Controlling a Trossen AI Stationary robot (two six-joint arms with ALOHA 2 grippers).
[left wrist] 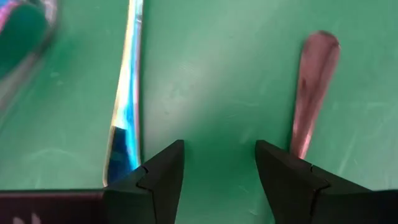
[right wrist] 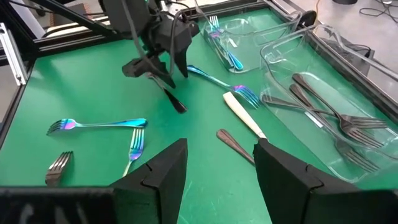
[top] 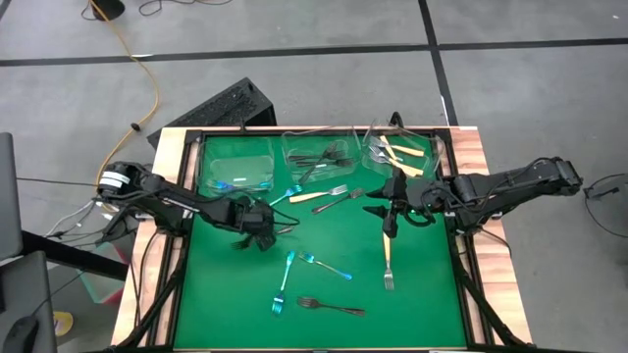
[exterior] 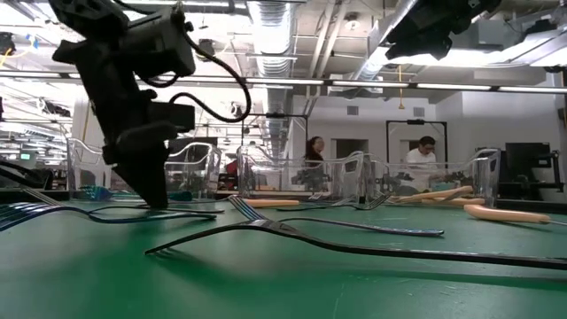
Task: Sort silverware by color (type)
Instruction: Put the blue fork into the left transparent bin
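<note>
green mat (top: 226, 294) under open left gripper (top: 263, 232), blue fork (top: 286, 195) beside.

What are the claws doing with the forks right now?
Left claw open, low over the green mat, empty. Right claw open, empty, above a cream-handled fork. Loose forks unsorted; three tubs partly filled. Nothing in the way.

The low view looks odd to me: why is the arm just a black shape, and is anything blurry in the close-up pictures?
Low view: bright ceiling lights behind leave the left end effector a silhouette, and the near dark fork blurs. Left wrist view: the iridescent blue fork handle shows rainbow glare, and the corner beside it is smeared.
</note>
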